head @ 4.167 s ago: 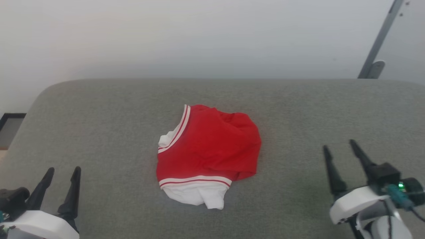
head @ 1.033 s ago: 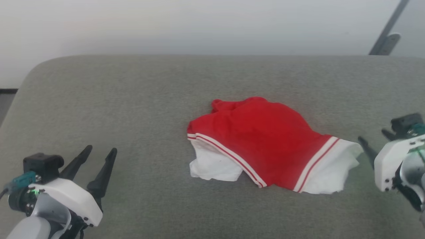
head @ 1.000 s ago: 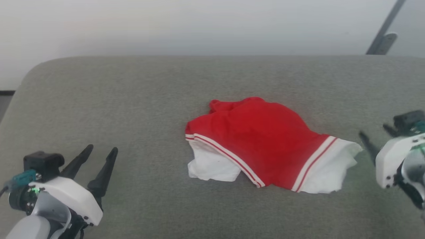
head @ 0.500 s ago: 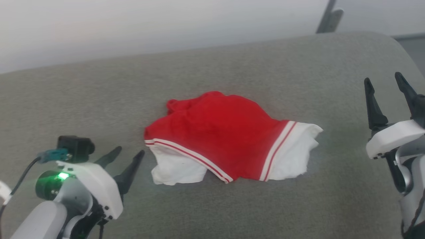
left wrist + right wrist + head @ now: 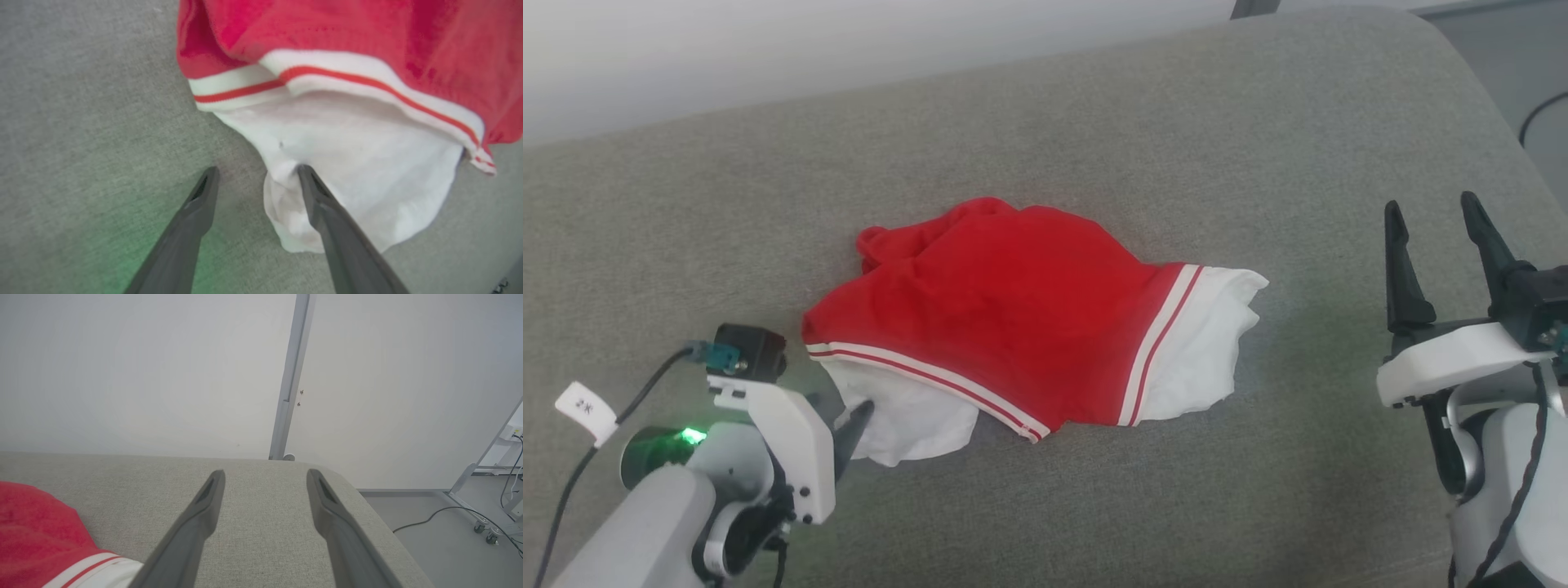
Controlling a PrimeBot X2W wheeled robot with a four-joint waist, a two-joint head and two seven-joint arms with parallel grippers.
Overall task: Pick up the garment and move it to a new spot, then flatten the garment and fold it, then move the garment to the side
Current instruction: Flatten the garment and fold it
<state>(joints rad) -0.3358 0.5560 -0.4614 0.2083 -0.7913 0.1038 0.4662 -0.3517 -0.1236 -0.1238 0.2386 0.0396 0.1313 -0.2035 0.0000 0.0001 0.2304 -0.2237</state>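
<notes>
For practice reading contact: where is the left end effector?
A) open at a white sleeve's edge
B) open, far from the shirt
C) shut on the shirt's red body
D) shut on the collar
A: the left end effector stands open, one finger against the shirt's white sleeve, the other over bare cushion.

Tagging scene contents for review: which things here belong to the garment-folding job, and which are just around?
Job: red garment, crumpled on the grey cushion; left gripper, open at its white sleeve; right gripper, open, apart from it.
Just around: metal post; floor cable; wall.
</notes>
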